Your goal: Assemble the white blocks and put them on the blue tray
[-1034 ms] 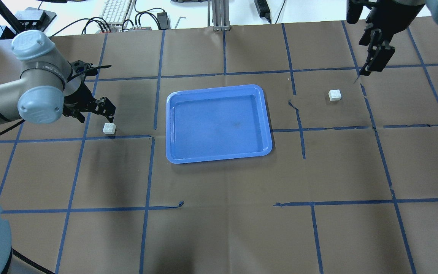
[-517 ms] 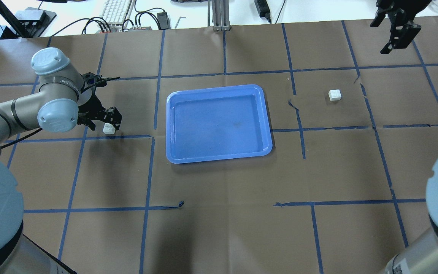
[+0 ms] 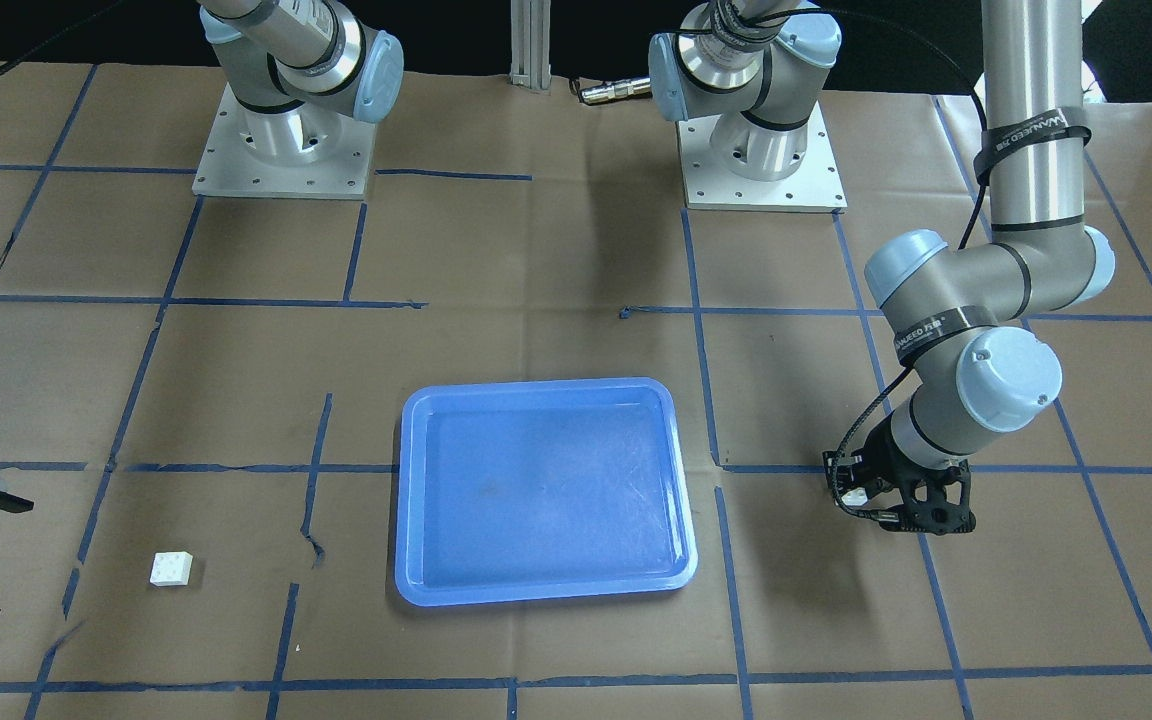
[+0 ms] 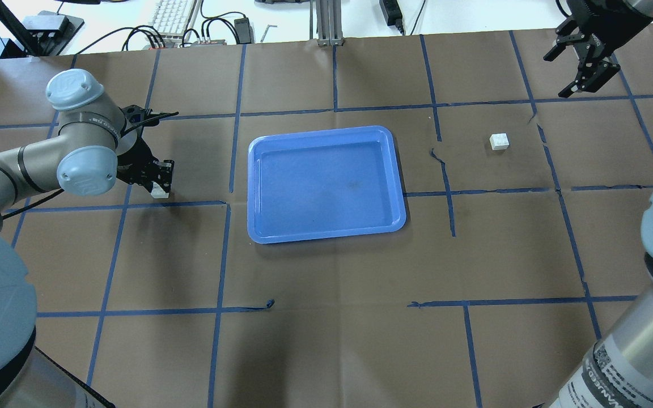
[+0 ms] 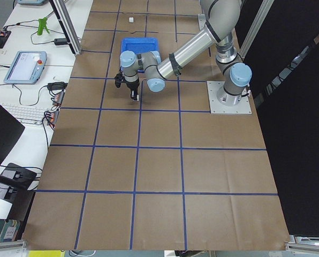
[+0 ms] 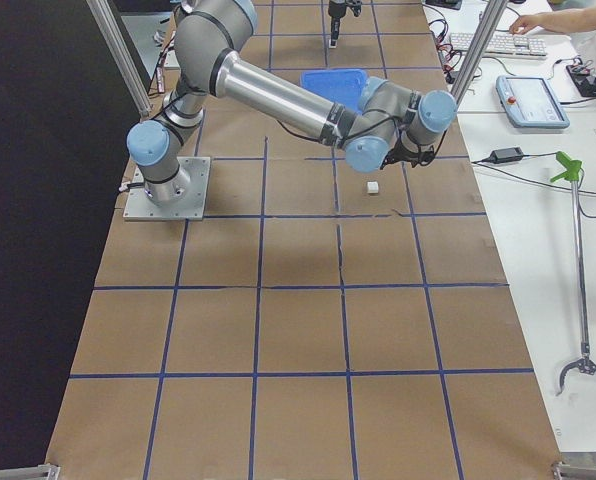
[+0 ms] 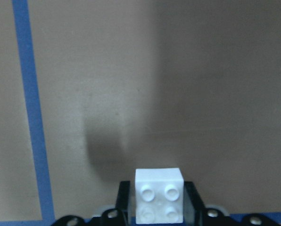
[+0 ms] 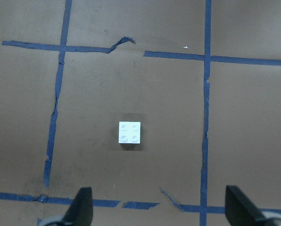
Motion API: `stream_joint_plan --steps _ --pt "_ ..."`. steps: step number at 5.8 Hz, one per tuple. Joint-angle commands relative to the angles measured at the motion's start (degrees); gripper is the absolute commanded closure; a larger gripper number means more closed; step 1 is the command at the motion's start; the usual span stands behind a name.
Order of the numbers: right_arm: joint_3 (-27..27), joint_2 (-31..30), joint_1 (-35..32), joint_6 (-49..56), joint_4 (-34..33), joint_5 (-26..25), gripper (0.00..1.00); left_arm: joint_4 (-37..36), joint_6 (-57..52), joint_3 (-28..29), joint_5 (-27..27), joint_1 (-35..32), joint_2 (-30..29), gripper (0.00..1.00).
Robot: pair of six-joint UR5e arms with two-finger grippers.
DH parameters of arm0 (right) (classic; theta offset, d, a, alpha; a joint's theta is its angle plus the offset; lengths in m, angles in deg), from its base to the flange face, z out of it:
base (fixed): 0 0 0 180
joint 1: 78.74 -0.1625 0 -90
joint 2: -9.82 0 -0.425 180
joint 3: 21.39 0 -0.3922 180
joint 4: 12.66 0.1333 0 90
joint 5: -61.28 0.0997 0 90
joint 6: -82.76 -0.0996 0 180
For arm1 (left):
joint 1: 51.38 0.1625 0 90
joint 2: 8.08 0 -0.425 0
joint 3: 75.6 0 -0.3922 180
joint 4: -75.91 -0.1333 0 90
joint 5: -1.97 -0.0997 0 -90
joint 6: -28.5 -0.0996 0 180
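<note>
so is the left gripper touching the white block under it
Touching: left wrist view shows the left gripper with fingers against both sides of the white block.

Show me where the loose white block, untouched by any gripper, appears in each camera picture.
Front-facing: loose white block, lower left of the blue tray.
Overhead: block right of the tray.
Exterior left: block near the top, beyond the tray.
Exterior right: block above centre, nearer than the tray.
Left wrist: absent; that is the other white block.
Right wrist: block centre.
Shared landmark: the tray.
</note>
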Motion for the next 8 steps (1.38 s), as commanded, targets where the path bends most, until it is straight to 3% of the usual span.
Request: stream_joint_plan --steps 1,2,4,5,7,8 --pt "-2.8 4.0 2.6 2.3 -0.7 10.6 0.0 0.9 0.0 2.0 0.0 -3.9 2.0 0.97" --pt "-5.3 5.3 2.7 7.2 -0.8 14.1 0.0 0.8 -1.5 3.5 -0.3 -10.7 2.2 0.97" --pt "-7.3 7.8 2.7 13.2 -0.9 15.7 0.01 2.2 -8.4 4.1 -0.2 -25.1 2.2 0.98" --pt "-7.5 9.2 2.7 13.9 -0.8 15.5 0.01 2.7 -16.1 4.1 -0.5 -29.2 1.9 1.0" --pt "-9.0 9.7 2.7 13.8 -0.8 14.9 0.01 -0.8 -44.4 4.2 -0.4 -30.5 -0.7 0.99" --pt "-9.8 9.6 2.7 13.9 -0.9 14.8 0.01 -3.7 -49.0 4.2 0.0 -30.5 -2.0 0.99"
